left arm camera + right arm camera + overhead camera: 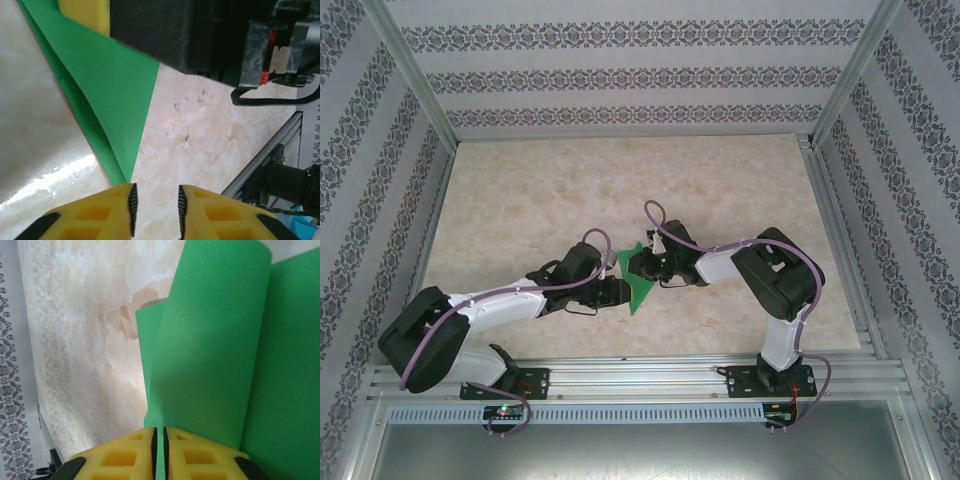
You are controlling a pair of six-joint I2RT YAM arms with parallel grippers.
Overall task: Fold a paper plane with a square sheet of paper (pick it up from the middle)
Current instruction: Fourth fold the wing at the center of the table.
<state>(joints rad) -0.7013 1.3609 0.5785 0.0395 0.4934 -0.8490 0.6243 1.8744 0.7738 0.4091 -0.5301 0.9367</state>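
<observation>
Now right gripper [160, 452] pinches the paper [210, 365]; left gripper [156, 212], jaws apart and empty, has the paper's tip just at 11 o'clock, long axis running on toward 11.

The left gripper [156, 202] has its jaws apart, with bare marble tabletop [210, 135] between them. The folded green paper [115, 100] narrows to a point right at one fingertip, and the right gripper's yellow finger [84, 11] overlaps its wide end

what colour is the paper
The paper is bright green; the right wrist view shows it best.
</observation>
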